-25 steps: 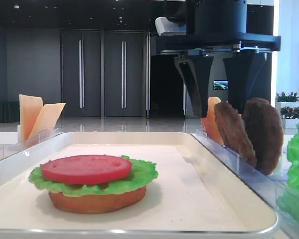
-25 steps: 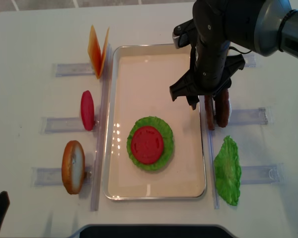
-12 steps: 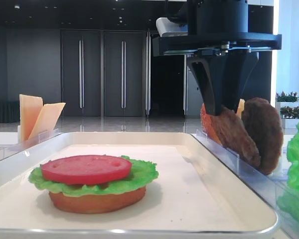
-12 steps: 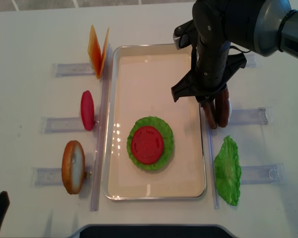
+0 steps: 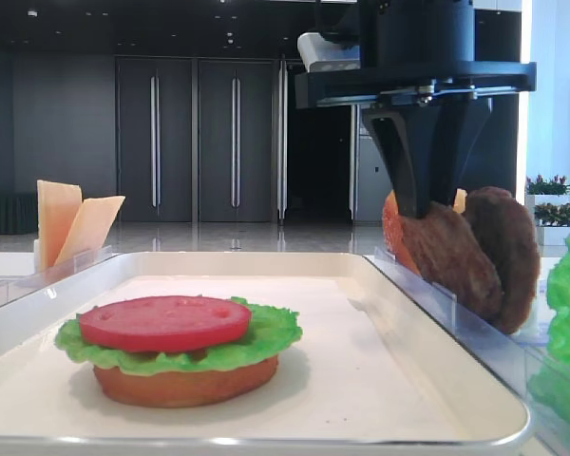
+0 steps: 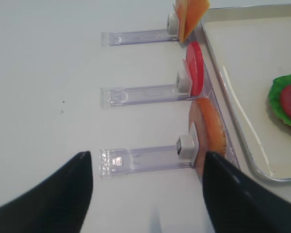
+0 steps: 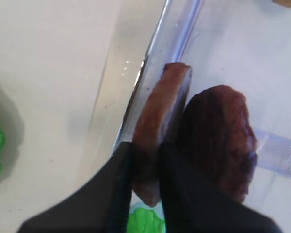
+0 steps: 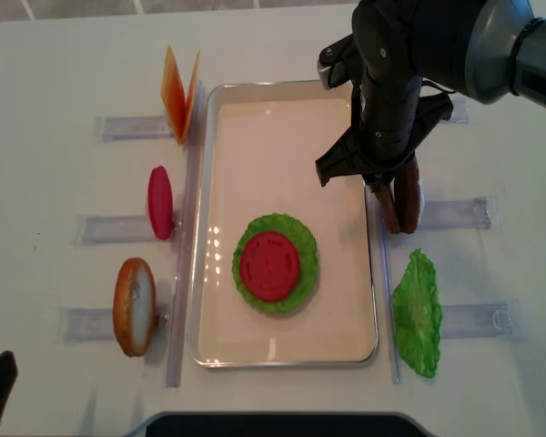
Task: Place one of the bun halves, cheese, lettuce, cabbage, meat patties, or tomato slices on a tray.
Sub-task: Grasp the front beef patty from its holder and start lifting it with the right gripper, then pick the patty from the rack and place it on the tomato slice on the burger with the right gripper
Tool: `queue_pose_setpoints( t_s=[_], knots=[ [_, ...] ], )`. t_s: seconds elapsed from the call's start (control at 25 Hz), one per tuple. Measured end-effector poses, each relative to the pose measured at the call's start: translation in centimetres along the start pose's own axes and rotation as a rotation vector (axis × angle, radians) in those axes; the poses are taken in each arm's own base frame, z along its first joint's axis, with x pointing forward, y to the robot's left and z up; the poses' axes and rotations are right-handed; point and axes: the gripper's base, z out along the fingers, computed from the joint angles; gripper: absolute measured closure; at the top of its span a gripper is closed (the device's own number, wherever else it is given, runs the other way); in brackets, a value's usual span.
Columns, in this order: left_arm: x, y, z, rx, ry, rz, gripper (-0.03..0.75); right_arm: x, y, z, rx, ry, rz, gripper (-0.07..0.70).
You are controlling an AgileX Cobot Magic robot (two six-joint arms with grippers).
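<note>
meat patties (image 7: 160, 145) are what the right fingers (image 7: 177, 194) deal with: the two dark fingers are pinched on the lighter, reddish-brown patty, one on each flat face, gripping its lower part in the right wrist view. that patty stands on edge just beside the tray (image 8: 282, 118), against the clear rack strip (image 7: 177, 29) along the tray's right rim. the darker second patty (image 7: 218, 141) leans against it on the side away from the tray, touching or nearly so; the contact line is hidden behind a finger. whether the pinched patty is lifted off its rack or resting in it cannot be told. from the overhead view the gripper covers only the upper part of the patties, leaving most of the darker one visible. in the low view the right gripper (image 5: 426, 204) comes down from above, and an orange-red piece (image 5: 391, 218) behind the patties is mostly hidden, so what it is stays unclear.

on the tray sits a stack: a flat bun half (image 5: 185, 385) at the bottom, lettuce (image 8: 298, 278) on it, a tomato slice (image 8: 269, 265) on top. beyond the tray's right rim, nearer the camera than the patties, lies another green leaf (image 8: 417, 314), cut off at the edge in the low view.

left of the tray on the desk (image 8: 55, 118), racks hold cheese slices (image 8: 180, 91), a second tomato slice (image 8: 160, 202) and a domed bun half (image 8: 135, 306), all on edge. the left fingers (image 6: 87, 187) are spread wide over bare desk, well away from the tray, their bases cut off by the frame.
</note>
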Motion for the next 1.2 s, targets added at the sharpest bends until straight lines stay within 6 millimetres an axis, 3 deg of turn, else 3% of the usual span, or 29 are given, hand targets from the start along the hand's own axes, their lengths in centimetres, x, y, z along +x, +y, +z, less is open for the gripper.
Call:
queue_pose_setpoints(
  t_s=[0.64,1.0,1.2],
  knots=[
    [0.0,0.0,0.0,0.000,0.000,0.000,0.181,0.1,0.0,-0.6,-0.003,-0.004,-0.025,0.479],
    [0.0,0.0,0.0,0.000,0.000,0.000,0.181,-1.7,-0.1,-6.3,-0.040,-0.167,-0.037,0.484],
    [0.0,0.0,0.0,0.000,0.000,0.000,0.181,-2.0,-0.2,-7.8,-0.054,-0.218,-0.044,0.484]
  ],
)
